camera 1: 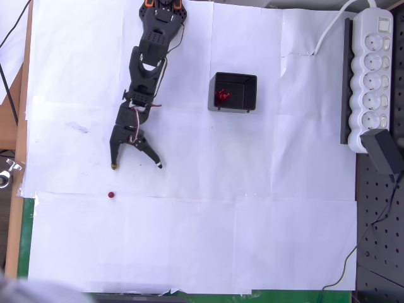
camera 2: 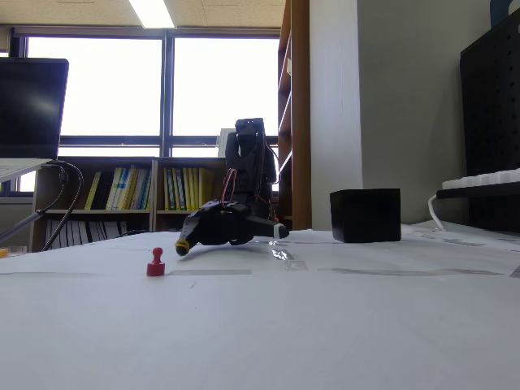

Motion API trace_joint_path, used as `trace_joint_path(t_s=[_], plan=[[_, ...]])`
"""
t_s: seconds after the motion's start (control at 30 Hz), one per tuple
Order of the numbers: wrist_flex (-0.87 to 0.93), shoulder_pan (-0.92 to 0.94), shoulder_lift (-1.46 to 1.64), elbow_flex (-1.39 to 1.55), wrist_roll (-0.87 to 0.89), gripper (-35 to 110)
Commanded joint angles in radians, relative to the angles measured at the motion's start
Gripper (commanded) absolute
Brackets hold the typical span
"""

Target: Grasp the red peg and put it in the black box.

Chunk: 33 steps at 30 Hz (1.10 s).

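Observation:
The red peg (camera 1: 111, 196) (camera 2: 155, 262) stands upright on the white paper, alone, near the left side. My black gripper (camera 1: 136, 165) (camera 2: 230, 236) hangs open just above the paper, a short way behind the peg, with nothing between its spread fingers. One fingertip (camera 1: 114, 166) is closest to the peg and does not touch it. The black box (camera 1: 233, 92) (camera 2: 366, 215) sits further back and to the right, with several similar red pieces (camera 1: 221, 96) bunched inside it.
A white power strip (camera 1: 371, 69) with a black adapter (camera 1: 383, 151) lies along the right edge, beside a black pegboard (camera 1: 379, 240). White paper (camera 1: 252, 221) covers the table. The arm's base (camera 1: 161, 9) stands at the top edge.

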Motion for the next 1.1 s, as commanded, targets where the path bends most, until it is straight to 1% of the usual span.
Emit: trace_joint_path(t_s=[0.0, 0.2, 0.5, 0.83, 1.07], plan=[[0.035, 0.023, -0.005, 0.129, -0.009, 64], [0.084, 0.023, 0.046, 0.233, -0.025, 65], [0.256, 0.015, 0.133, 0.454, -0.017, 65], [0.37, -0.002, 0.206, 0.638, -0.006, 65], [0.439, -0.006, 0.264, 0.749, -0.038, 65]])
